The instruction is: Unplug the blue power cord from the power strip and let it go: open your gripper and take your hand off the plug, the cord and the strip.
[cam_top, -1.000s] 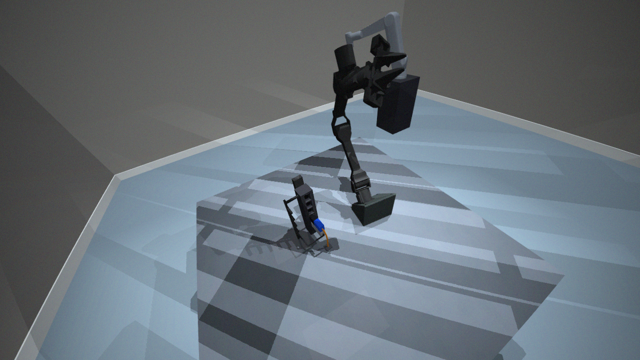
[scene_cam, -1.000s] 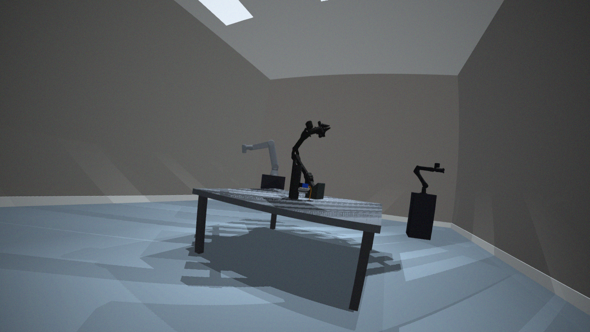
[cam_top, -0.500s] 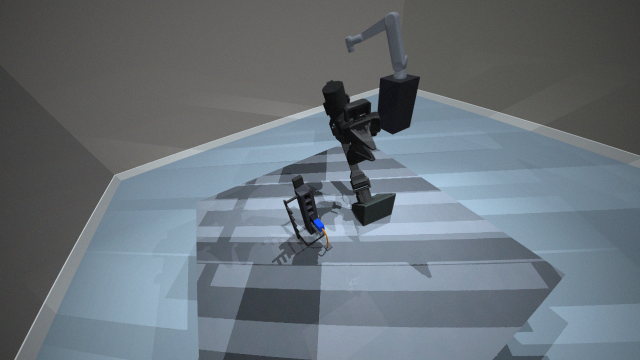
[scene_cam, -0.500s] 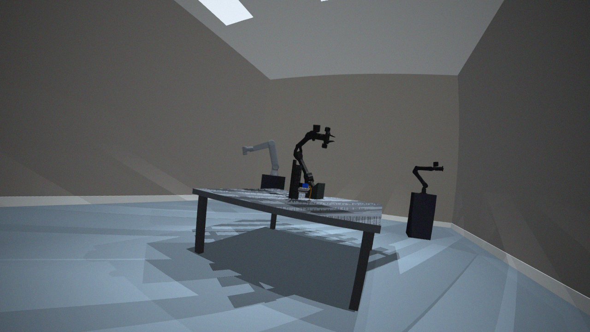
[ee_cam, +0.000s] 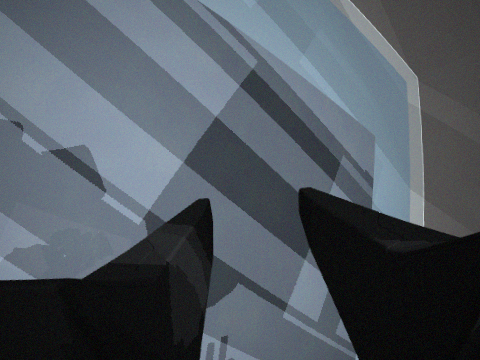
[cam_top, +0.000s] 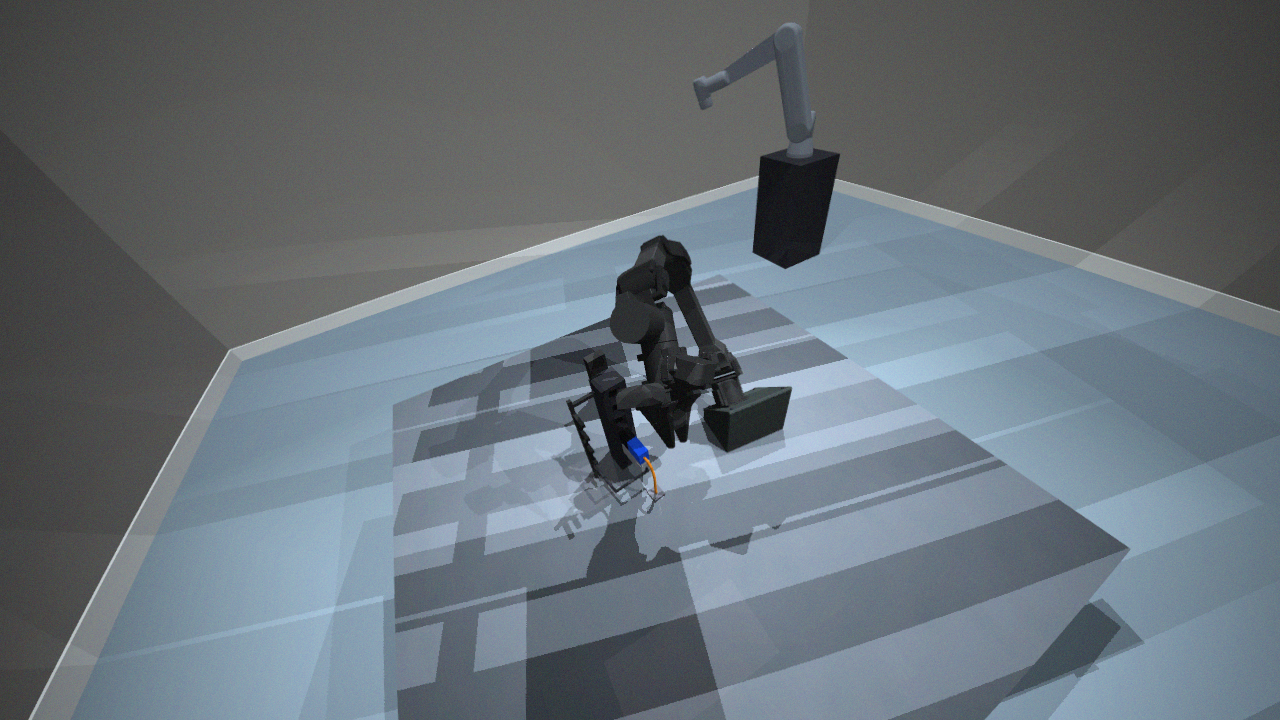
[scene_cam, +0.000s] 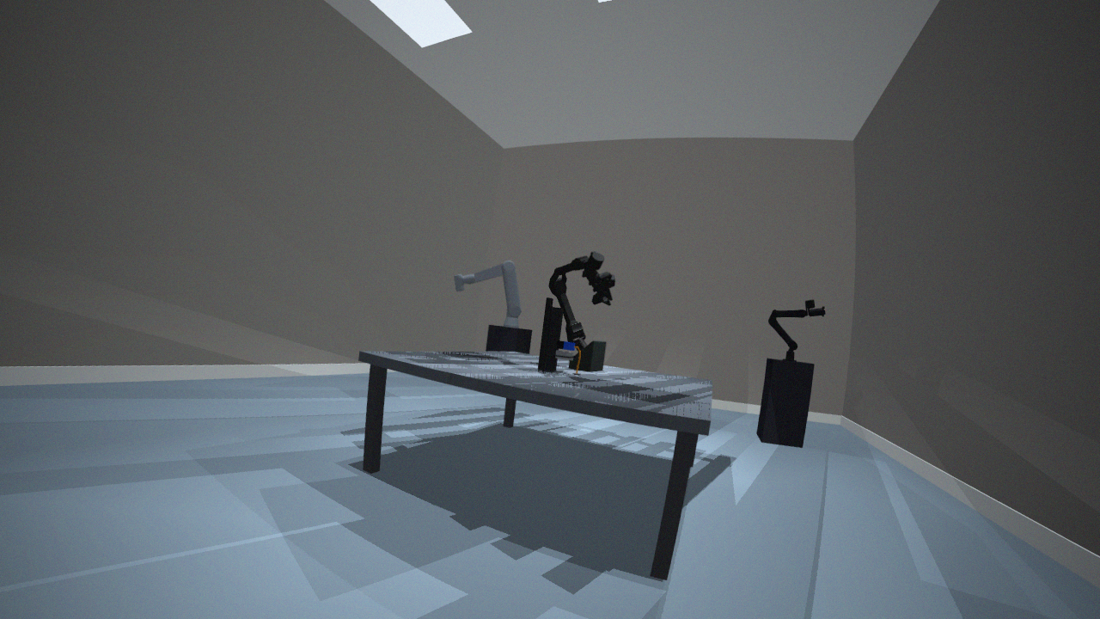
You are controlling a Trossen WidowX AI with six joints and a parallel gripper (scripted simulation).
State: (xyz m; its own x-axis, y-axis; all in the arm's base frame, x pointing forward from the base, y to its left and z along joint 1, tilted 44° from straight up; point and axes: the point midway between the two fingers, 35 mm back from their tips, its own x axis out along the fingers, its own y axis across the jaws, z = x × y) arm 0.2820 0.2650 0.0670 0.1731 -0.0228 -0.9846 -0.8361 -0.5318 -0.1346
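The black power strip (cam_top: 600, 408) (scene_cam: 550, 333) stands upright in a frame on the table. The blue plug (cam_top: 636, 448) (scene_cam: 570, 346) sits in its lowest socket, and an orange cord (cam_top: 656, 479) curves from the plug down to the table top. My gripper (cam_top: 673, 436) (scene_cam: 604, 294) (ee_cam: 255, 204) is partly open with nothing between its fingers. It hangs beside the strip on the arm's side and points down, clear of the plug. In the wrist view only the striped table top shows between the fingers; the plug and strip are out of that view.
My arm's base block (cam_top: 750, 417) (scene_cam: 593, 356) stands on the table close to the strip. A grey arm on a black pedestal (cam_top: 794, 205) (scene_cam: 508, 339) stands behind the table. Another dark arm on a pedestal (scene_cam: 785, 400) stands to the right. The table's front edge (scene_cam: 615, 407) is near.
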